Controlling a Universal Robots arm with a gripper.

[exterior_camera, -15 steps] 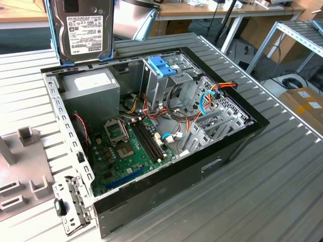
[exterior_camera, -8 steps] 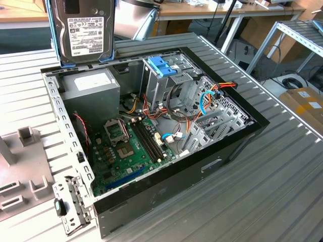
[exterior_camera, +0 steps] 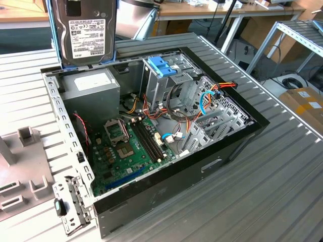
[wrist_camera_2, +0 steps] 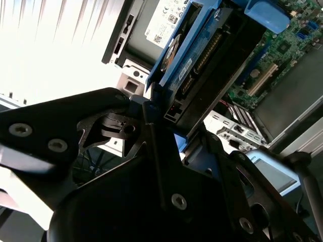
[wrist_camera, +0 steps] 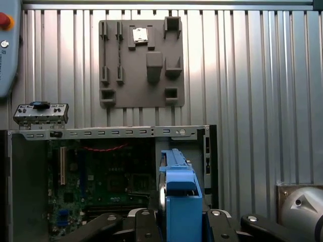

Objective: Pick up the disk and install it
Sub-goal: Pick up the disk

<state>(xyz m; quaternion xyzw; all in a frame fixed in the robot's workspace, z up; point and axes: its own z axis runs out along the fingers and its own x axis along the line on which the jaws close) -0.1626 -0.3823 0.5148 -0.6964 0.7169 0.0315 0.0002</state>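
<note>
Aloft, the disk (exterior_camera: 86, 33) tight in the claw (wrist_camera: 179, 218), over ribbed metal table (exterior_camera: 262, 176); wooden workbenches (exterior_camera: 202, 10) behind.

On the ribbed grey metal worktop (exterior_camera: 272, 191), an open computer case (exterior_camera: 166, 186) in the middle, a grey plastic holder plate (exterior_camera: 15, 176) lying flat near it toward the exterior view's left, and a small metal bracket (exterior_camera: 70, 206) just beside the case's corner.
</note>
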